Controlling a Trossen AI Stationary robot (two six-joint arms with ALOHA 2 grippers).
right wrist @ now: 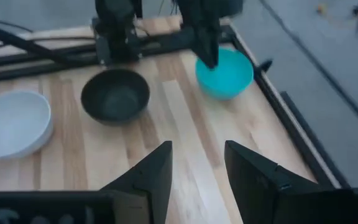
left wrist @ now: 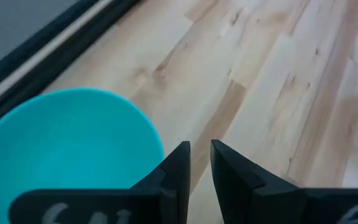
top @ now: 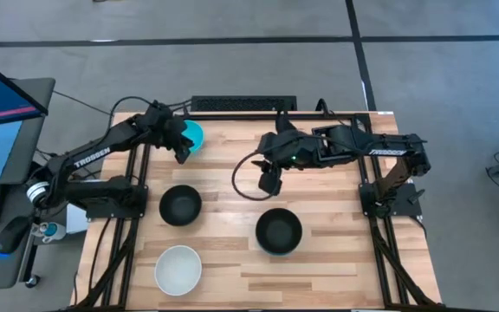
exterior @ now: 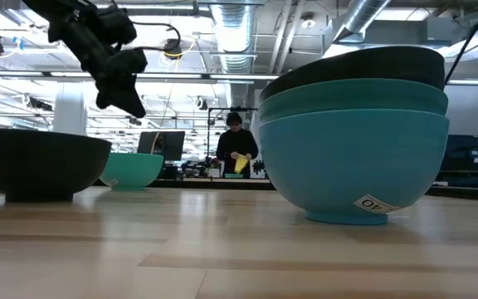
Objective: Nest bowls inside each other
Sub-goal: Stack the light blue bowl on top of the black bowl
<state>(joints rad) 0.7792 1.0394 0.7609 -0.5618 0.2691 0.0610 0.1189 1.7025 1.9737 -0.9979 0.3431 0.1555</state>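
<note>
Left tool [top: 181,153] hangs at the upper left of the high view, right at the cyan bowl [top: 194,135] near the table's [top: 336,269] far edge. Its own wrist camera gives the detail the overhead shot lacks: the two dark fingers [left wrist: 178,168] stand close together with only a thin slit between them, beside the bowl's rim and gripping nothing. The cyan bowl [left wrist: 67,143] fills the left of that picture, sitting on the wood by the table's dark border.

Right tool [top: 271,182] hovers over the middle of the table, above the planks, and its wrist view shows the fingers [right wrist: 157,171] spread apart and empty. That same camera looks across to a black bowl [right wrist: 115,94], the white bowl [right wrist: 11,121] and the cyan bowl [right wrist: 224,73], with the left arm's tool [right wrist: 207,46] dipping over the cyan one.

From above, the lower right centre seems to hold a single black bowl [top: 278,231]. The low view says otherwise: it is a stack [exterior: 353,133], black on top, teal-green beneath, blue at the bottom. The white bowl [top: 178,268] sits alone at lower left. A person [exterior: 237,149] stands far back in the room.
</note>
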